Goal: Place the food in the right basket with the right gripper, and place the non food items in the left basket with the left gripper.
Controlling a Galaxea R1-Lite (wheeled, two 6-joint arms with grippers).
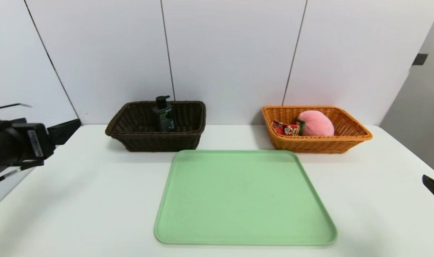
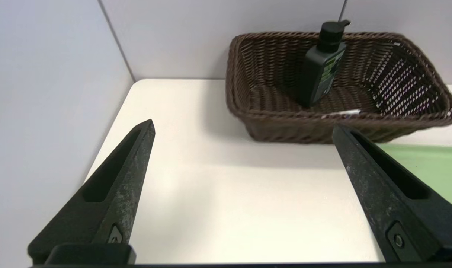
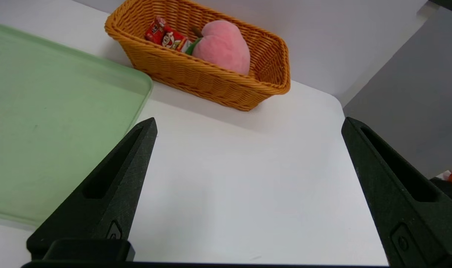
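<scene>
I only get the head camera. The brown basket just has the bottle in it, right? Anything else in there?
Observer: Yes. The left wrist view shows a thin white pen on the floor of the brown basket, against its near wall, in front of the pump bottle.
Operator: Cool! I only see a black tip of my right claw. Is it holding something?
Observer: No. The right gripper is wide open and empty, over the table, short of the orange basket.
Operator: Does the peach have a stem?
Observer: Yes. The plush peach has a brown stem, next to the snack packet.
</scene>
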